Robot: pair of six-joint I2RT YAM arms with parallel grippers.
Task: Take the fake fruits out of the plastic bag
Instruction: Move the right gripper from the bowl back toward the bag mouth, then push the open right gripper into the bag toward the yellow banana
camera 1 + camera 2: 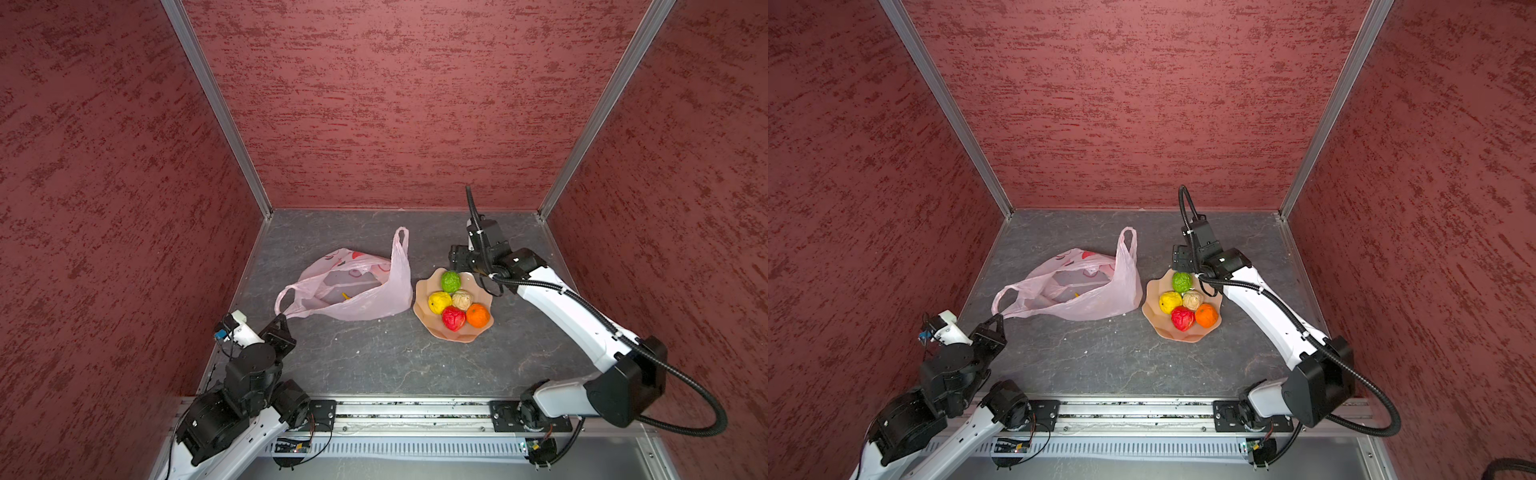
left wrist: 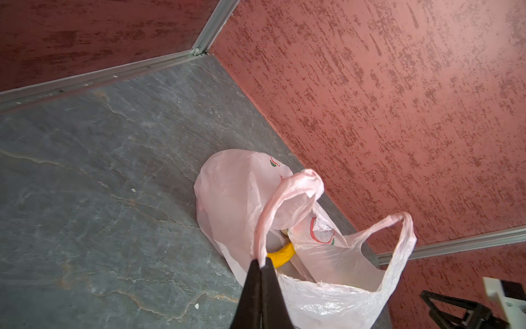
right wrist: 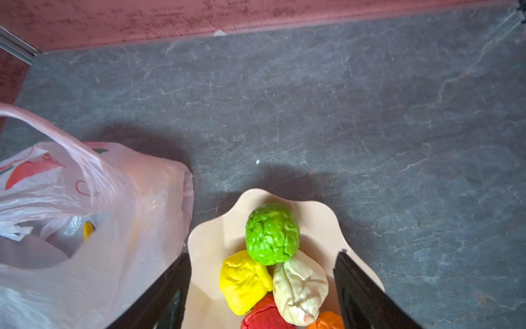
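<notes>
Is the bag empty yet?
Not empty: the yellow banana lies inside the plastic bag, visible through its open mouth.

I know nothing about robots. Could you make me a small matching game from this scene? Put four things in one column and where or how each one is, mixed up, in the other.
Column one
1. long yellow toy banana
2. green wrinkled toy ball
3. left gripper
4. right gripper

Column two
A. lying in the peach wavy-edged dish
B. shut on a loop handle of the thin pale-pink plastic bag
C. open and empty, by that dish
D. inside that bag

Pairs: 1-D, 2-A, 3-B, 4-C
</notes>
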